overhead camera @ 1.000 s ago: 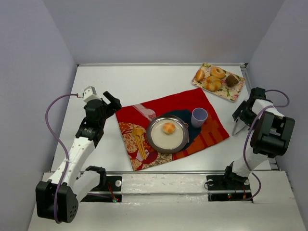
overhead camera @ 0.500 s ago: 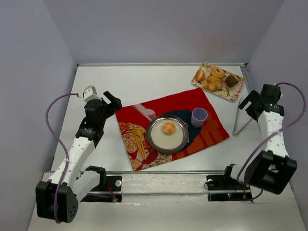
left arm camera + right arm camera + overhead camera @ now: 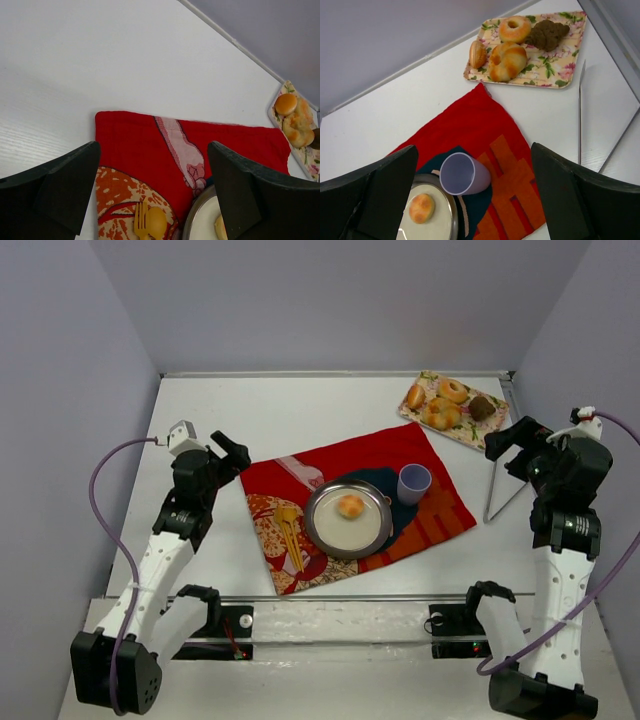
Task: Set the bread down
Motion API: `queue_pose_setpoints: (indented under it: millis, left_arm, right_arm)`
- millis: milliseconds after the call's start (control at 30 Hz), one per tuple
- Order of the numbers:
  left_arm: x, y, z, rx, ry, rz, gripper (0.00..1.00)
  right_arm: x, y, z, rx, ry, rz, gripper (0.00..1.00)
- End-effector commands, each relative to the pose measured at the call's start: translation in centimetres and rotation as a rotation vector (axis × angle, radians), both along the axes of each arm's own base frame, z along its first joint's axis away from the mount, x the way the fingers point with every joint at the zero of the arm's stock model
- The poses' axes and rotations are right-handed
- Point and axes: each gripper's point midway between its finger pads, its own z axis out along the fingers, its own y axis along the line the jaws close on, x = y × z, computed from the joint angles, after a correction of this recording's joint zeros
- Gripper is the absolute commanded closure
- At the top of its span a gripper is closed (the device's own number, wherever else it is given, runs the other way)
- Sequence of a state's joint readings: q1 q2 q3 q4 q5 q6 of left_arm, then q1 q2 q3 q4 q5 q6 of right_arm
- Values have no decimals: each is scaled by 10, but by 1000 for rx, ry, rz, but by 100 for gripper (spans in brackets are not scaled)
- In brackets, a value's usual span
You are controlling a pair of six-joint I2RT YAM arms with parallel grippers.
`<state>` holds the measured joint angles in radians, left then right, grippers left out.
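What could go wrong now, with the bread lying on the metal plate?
1. The open right end effector hangs high above the thin metal stand; a careless move down might catch it.
2. The lavender cup stands right beside the plate; a knock could tip it toward the bread.
3. The plate rests on a cloth, so a snag there might shift it.

A white table (image 3: 300,410) is seen. A red patterned cloth (image 3: 390,450) is spread askew near its middle. A floral tray (image 3: 555,67) is set at the far right corner, and a thin metal frame (image 3: 580,120) is stood by the right edge.
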<state>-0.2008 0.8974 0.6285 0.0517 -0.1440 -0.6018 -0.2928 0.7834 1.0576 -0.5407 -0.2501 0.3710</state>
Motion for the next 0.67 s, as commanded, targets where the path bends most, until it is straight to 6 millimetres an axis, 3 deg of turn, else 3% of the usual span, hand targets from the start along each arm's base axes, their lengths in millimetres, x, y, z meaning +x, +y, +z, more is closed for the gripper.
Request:
queue_pose_setpoints:
  millis: [0, 333, 633]
  left_arm:
    - [-5, 5, 26, -21, -70, 26, 1]
    - [-9, 12, 40, -32, -93, 65, 1]
    - [-13, 13, 39, -31, -79, 66, 1]
  right_arm:
    - [1, 3, 5, 33, -68, -4, 0]
    - [2, -1, -12, 34, -33, -27, 0]
    - [1, -6, -16, 3, -26, -43, 0]
